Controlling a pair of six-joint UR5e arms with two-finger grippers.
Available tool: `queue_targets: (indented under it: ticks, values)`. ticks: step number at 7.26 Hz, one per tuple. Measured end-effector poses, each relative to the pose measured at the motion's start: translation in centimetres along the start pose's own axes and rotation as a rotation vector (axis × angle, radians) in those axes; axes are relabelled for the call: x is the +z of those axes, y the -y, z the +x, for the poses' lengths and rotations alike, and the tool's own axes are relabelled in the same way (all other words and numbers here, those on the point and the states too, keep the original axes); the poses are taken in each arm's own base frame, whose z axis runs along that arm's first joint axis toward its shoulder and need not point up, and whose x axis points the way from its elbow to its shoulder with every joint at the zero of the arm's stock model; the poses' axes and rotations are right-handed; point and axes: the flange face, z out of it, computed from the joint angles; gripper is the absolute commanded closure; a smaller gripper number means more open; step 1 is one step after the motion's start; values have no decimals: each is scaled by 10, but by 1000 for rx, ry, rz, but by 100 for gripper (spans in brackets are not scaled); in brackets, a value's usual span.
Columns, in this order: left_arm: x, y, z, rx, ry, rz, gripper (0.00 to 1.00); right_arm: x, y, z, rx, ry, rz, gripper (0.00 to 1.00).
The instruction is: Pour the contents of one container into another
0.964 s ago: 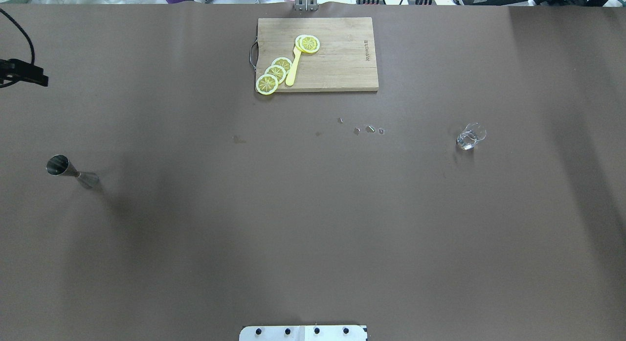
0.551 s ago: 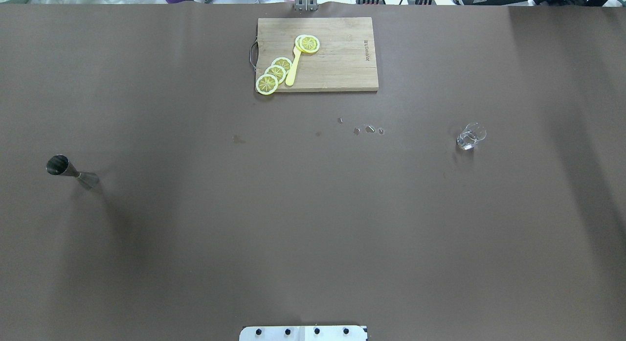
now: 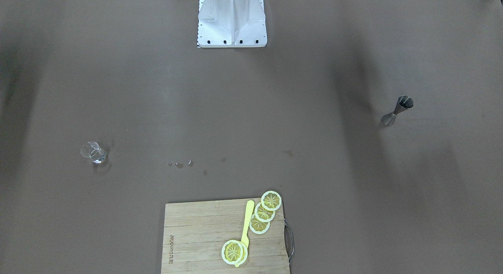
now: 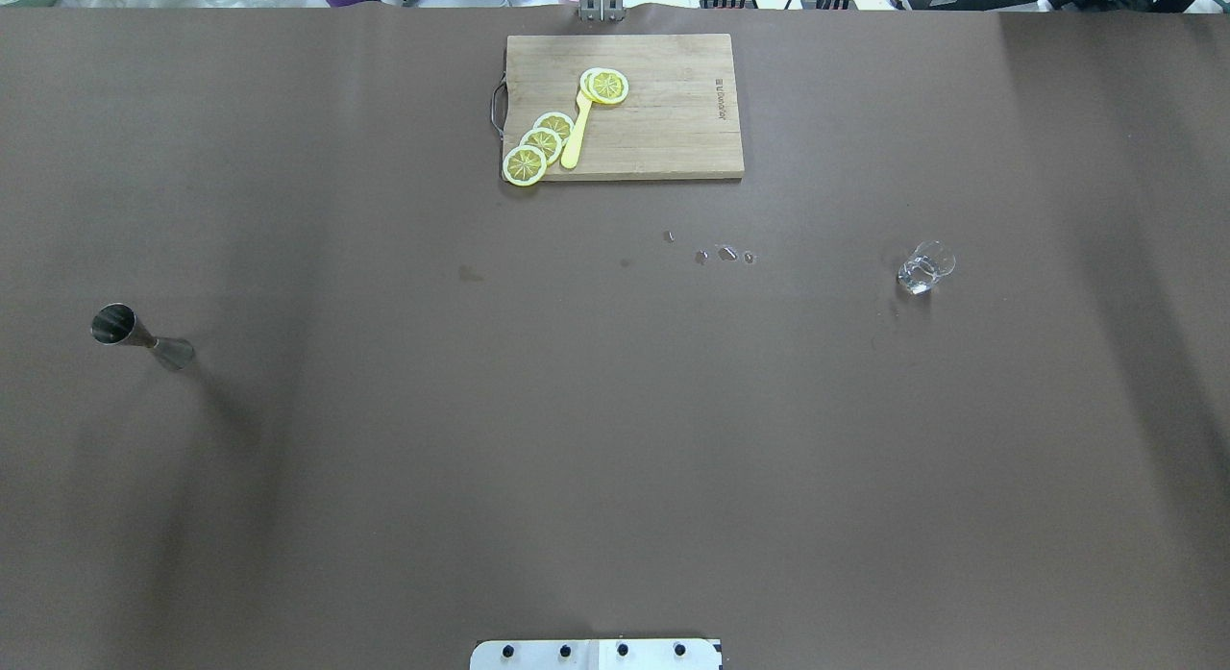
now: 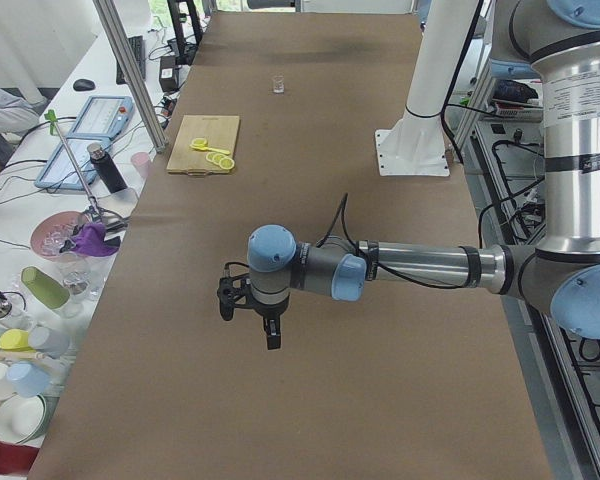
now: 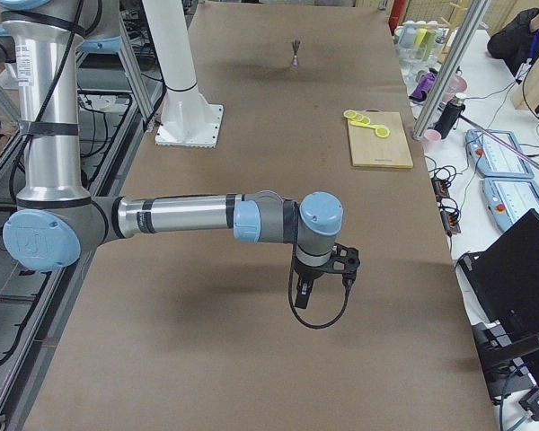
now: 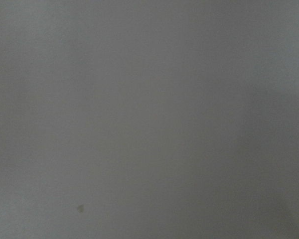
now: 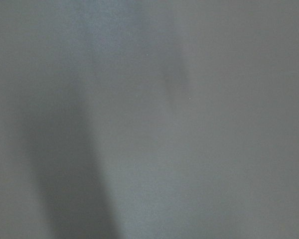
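Note:
A steel jigger [image 4: 135, 334] stands upright on the left side of the brown table; it shows too as the jigger [image 3: 396, 111] and, far off, the jigger [image 6: 295, 52]. A small clear glass [image 4: 925, 268] holding some liquid stands on the right side, also seen as the glass [image 3: 93, 152] and the glass [image 5: 278, 84]. My left gripper [image 5: 262, 322] hangs above the table's left end, far from the jigger. My right gripper [image 6: 306, 285] hangs above the right end. Both show only in side views; I cannot tell if they are open or shut.
A wooden cutting board [image 4: 663, 122] at the far middle carries lemon slices [image 4: 541, 143] and a yellow utensil [image 4: 577, 136]. Small droplets [image 4: 726, 255] lie in front of it. The robot base plate [image 4: 596, 655] sits at the near edge. Bottles and cups crowd a side bench [image 5: 50, 270].
A black part of the left arm at the overhead view's left edge has moved out of view. The jigger, glass and board stay put.

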Motion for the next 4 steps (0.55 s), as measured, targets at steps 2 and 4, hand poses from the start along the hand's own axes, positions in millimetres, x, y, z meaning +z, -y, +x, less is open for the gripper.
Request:
queue_targets:
  ticks: [2,4]
  values:
    - [-11,-16,-31,79,4,-29,1,1,0,1,1,0,-2,0]
    - [-18,-25,-33,122,-26,-31,1,1,0,0,-3,1,-1,0]
